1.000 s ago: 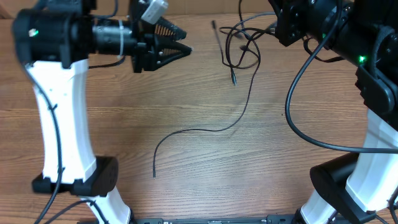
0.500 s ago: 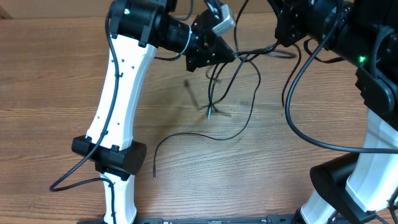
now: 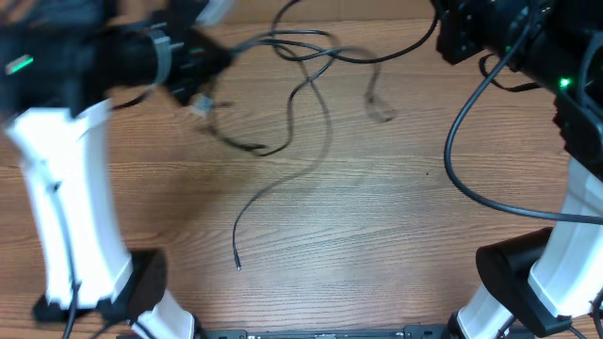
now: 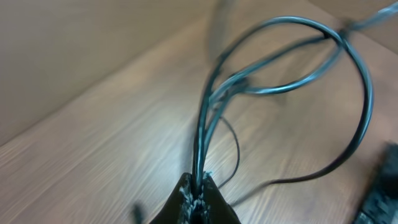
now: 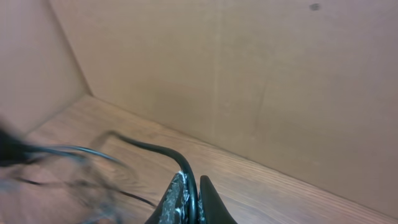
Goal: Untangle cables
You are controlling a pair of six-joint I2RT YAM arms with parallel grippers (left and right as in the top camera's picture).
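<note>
Change since the earlier frame: the left tool [image 3: 215,64] has swung from the upper middle of the desk [image 3: 396,245] out to the left and has hauled the cables [image 3: 311,85] with it. The right tool [image 5: 189,200] has shifted slightly to the right. The free tip [image 3: 237,266] of the trailing cord lies where it lay.

Item 1, cables. Thin black cords, several; blur prevents an exact count.
- Location: the upper half of the desk, strung between the two tools.
- From the left tool the bundle leads right and opens into a wide loop near the upper middle. One cord carries on toward the upper right corner.
- One cord drops from the loop and curves down across the wood. It ends at the free tip in the lower middle, well apart from both tools.
- A blurred plug tip [image 3: 381,110] shows right of the loop.

Item 2, left tool. Fingers together, clamped on a bunch of cords. In the left wrist view the bunch rises from between the fingertips.

Item 3, right tool. Fingers together, clamped on a single cord. In the right wrist view it arcs away to the left over the desk.

Item 4, left arm [image 3: 57,188]. White and black, motion-blurred, at the left edge.

Item 5, right arm [image 3: 570,235]. White and black, sharp, at the right edge.

Item 6, wall [image 5: 249,74]. Plain brown board, upright at the far edge of the desk.
</note>
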